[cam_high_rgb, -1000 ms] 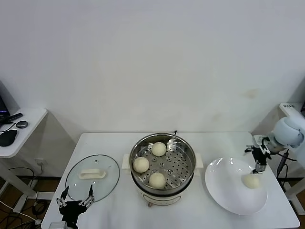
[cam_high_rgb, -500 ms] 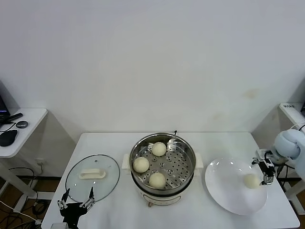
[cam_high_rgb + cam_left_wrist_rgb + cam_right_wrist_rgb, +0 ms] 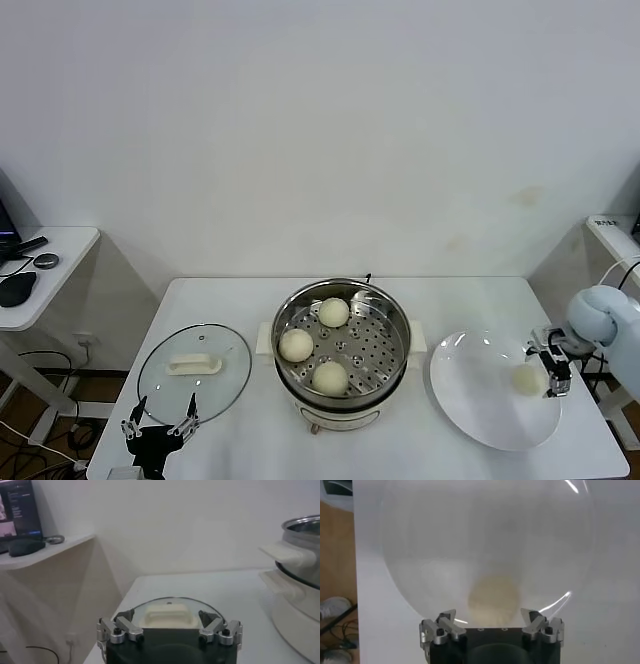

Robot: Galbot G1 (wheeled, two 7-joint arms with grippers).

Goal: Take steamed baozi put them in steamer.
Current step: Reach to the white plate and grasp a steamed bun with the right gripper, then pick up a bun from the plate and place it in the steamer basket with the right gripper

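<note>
The steamer (image 3: 385,345) is a shiny perforated basket on a cream cooker base in the middle of the table, and three steamed baozi (image 3: 333,312) (image 3: 296,345) (image 3: 329,377) lie in it. One more baozi (image 3: 527,379) (image 3: 494,600) rests on the white plate (image 3: 480,400). My right gripper (image 3: 553,372) (image 3: 490,617) is low at that bun's right side, open, with the bun just ahead of its fingertips and apart from them. My left gripper (image 3: 158,424) (image 3: 166,616) waits open at the table's front left, holding nothing.
A glass lid (image 3: 160,385) (image 3: 200,605) with a cream handle lies flat on the table's left part, just beyond the left gripper. The steamer's rim and side handle (image 3: 287,555) show in the left wrist view. A side table (image 3: 40,270) stands at far left.
My right gripper has come down and toward the table's right edge, from above the plate to beside the bun. The bun and the left arm have not moved.
</note>
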